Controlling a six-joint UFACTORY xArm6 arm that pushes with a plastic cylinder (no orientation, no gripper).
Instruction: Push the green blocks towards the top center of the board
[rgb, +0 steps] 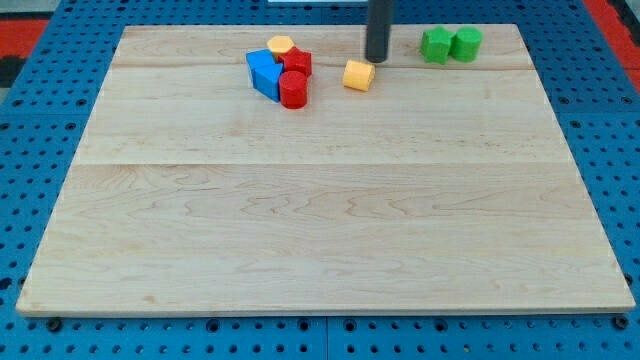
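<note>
Two green blocks sit side by side near the view's top right: a star-like green block (435, 45) and a green cylinder (466, 43) touching its right side. My tip (376, 58) comes down from the view's top edge and stands left of the star-like green block, a short gap apart. An orange block (358, 75) lies just below and left of the tip.
A cluster lies at the view's top left of centre: a yellow block (281, 46), a red block (298, 62), a red cylinder (292, 90) and blue blocks (264, 73). The wooden board (320, 220) rests on a blue pegboard.
</note>
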